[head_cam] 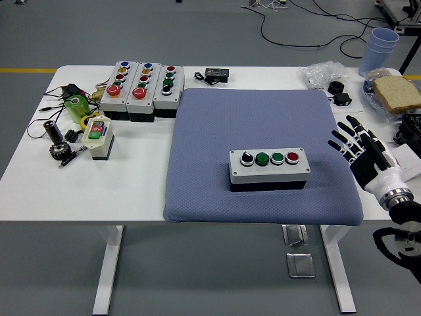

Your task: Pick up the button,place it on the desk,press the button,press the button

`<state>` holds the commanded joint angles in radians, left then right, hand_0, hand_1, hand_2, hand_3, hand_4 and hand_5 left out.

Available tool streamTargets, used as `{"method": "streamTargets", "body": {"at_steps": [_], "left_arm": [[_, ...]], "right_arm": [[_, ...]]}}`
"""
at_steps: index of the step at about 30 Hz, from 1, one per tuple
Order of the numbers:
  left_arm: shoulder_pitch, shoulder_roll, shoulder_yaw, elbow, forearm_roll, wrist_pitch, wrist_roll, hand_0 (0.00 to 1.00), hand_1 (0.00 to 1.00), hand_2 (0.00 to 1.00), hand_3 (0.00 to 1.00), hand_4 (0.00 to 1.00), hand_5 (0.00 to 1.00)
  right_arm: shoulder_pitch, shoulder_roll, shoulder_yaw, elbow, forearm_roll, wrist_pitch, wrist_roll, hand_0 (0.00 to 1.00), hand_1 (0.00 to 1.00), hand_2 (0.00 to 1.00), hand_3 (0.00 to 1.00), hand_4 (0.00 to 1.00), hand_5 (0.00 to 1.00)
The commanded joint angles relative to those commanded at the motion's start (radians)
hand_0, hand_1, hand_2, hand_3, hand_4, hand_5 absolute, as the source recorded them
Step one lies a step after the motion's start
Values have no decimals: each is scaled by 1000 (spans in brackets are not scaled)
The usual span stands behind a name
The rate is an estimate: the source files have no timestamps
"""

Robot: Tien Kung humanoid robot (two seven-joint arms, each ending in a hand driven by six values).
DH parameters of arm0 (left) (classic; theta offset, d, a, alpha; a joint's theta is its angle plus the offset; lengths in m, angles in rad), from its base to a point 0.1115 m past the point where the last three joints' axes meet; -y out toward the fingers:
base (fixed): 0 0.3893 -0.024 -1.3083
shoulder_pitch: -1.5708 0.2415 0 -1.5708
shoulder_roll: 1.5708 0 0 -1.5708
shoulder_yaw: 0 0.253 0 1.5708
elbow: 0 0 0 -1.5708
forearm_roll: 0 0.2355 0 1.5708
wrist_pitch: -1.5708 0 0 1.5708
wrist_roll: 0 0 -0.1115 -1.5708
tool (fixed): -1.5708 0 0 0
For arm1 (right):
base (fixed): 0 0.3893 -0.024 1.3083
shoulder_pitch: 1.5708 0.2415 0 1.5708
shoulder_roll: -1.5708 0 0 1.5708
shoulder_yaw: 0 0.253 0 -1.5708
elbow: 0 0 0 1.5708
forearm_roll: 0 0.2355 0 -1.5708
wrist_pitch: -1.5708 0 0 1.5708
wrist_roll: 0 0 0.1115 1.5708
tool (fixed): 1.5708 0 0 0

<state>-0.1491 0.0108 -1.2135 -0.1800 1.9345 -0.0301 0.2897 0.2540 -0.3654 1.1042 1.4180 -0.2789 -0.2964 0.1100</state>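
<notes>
A grey button box (269, 168) with a black knob, two green buttons and a red button sits on the blue mat (260, 131), near its front middle. My right hand (356, 146) hovers at the mat's right edge, about a hand's width right of the box, fingers spread and holding nothing. The left arm is out of view.
Three more button boxes (140, 89) stand at the back left, with a small cream switch box (98, 137), a green object and tools beside them. A black adapter (216, 75) lies behind the mat. Plastic bags, blue cups (381, 47) and a slice of bread (397, 93) crowd the right rear.
</notes>
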Motion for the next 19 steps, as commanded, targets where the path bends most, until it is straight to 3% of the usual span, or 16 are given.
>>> {"method": "streamTargets", "body": {"at_steps": [9, 14, 16, 19], "left_arm": [[-2, 3, 4, 0, -5, 1, 1, 645, 606, 602, 566, 309, 862], [9, 5, 18, 0, -53, 16, -6, 645, 606, 603, 565, 308, 860], [17, 4, 2, 0, -59, 21, -23, 645, 606, 603, 565, 308, 860], [40, 3, -39, 0, -73, 27, -107, 645, 606, 603, 565, 308, 860]], "right_arm": [[2, 1, 4, -2, 15, 11, -3, 683, 643, 683, 645, 709, 331], [3, 0, 0, -3, 20, 17, -7, 671, 627, 672, 636, 708, 335], [3, -1, 0, -3, 20, 17, -8, 671, 627, 672, 636, 708, 335], [1, -2, -1, -3, 21, 15, -9, 671, 627, 672, 636, 708, 335]]}}
